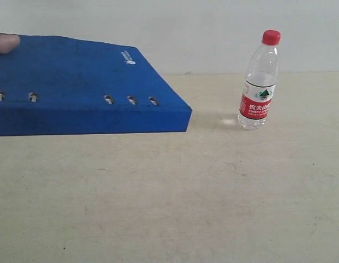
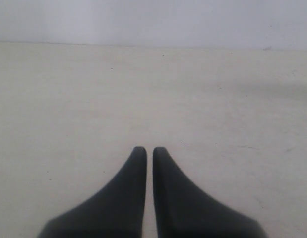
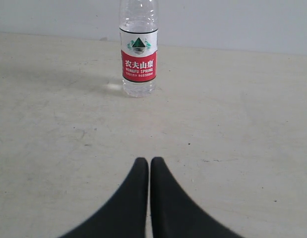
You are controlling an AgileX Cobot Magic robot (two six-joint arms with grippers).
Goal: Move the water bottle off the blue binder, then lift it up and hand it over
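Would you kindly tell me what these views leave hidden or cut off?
Exterior view: the blue binder runs past the left edge; whoever owns the fingertip on it is cropped.
Right wrist view: the top edge cuts the cap off the water bottle.
Left wrist view: neither item shows.

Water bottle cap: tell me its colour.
Red; the cap of the water bottle shows only in the exterior view.

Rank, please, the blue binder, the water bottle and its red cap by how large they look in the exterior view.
1. blue binder, largest by far, though it looks nearer the camera and runs past the frame edge.
2. water bottle.
3. red cap, smallest.
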